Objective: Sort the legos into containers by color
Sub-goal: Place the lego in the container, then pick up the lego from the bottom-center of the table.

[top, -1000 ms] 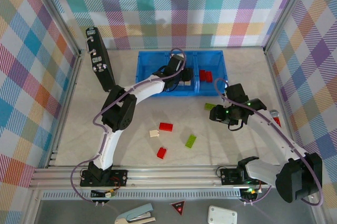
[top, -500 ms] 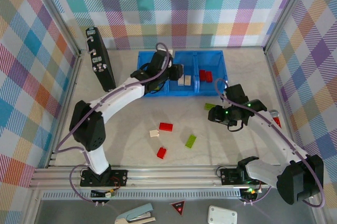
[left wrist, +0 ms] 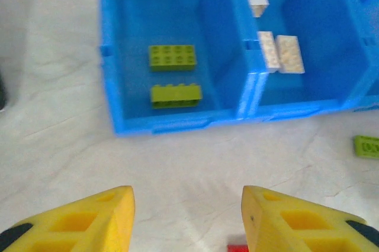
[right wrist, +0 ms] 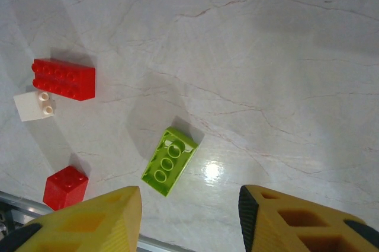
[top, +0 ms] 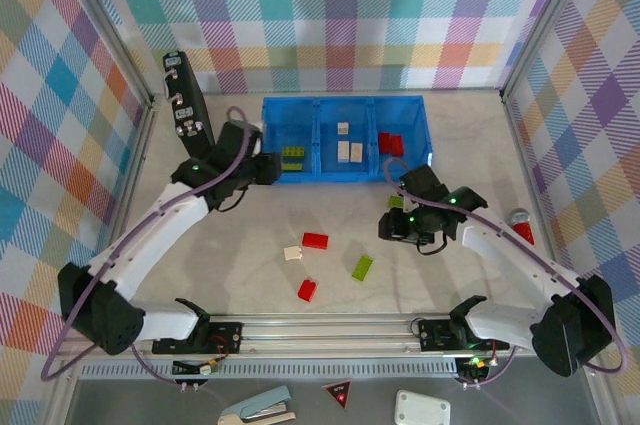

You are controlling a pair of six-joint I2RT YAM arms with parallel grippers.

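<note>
My left pincer point(left wrist: 186, 216) hangs parted and empty just short of the blue tray point(left wrist: 177, 123), two lime bricks point(left wrist: 172, 57) in its left compartment. My right pincer point(right wrist: 189, 216), likewise parted and empty, hovers over a loose lime brick point(right wrist: 170, 161) on the tabletop point(right wrist: 266, 56).

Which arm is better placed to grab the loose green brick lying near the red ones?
Right. The right gripper hangs open with the green brick just ahead of it on the table. The left gripper is up by the blue tray, farther off.
</note>
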